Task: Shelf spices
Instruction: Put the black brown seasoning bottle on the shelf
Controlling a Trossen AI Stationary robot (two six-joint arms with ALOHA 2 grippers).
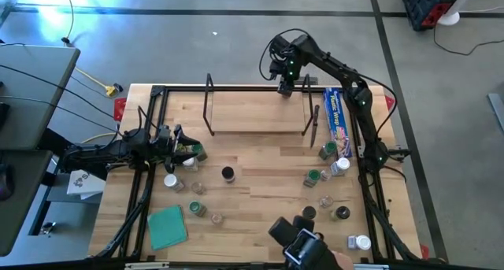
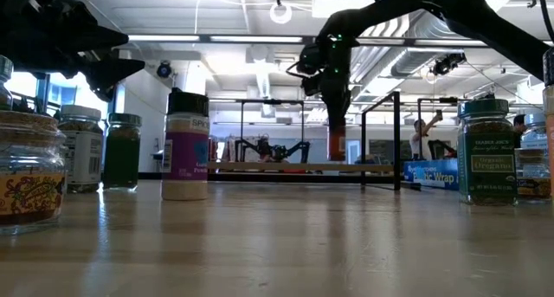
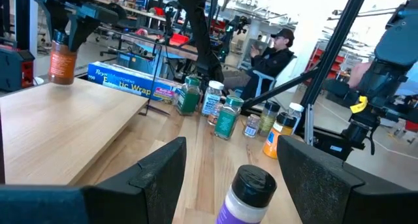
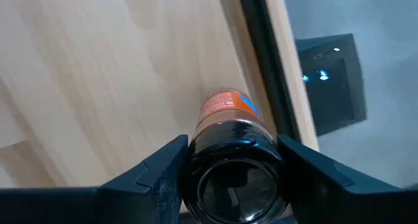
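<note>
The right gripper (image 1: 287,86) is over the shelf (image 1: 260,116), near its far right corner, its two fingers (image 4: 160,168) standing on either side of the black lid of an orange-labelled spice jar (image 4: 225,110). The jar stands upright on the shelf's wooden board, close to the back edge; whether the fingers press the lid or stand a hair off it I cannot tell. The left gripper (image 1: 179,144) hangs over the table's left side with its fingers spread apart, nothing between them, and a black-lidded jar with a purple label (image 3: 248,194) stands just ahead of it. More spice jars (image 1: 327,175) are scattered near the table's right edge, next to the long blue wrap box (image 1: 337,112), and a few stand near the left arm. A flat teal square (image 1: 167,226) lies by the near left corner.
</note>
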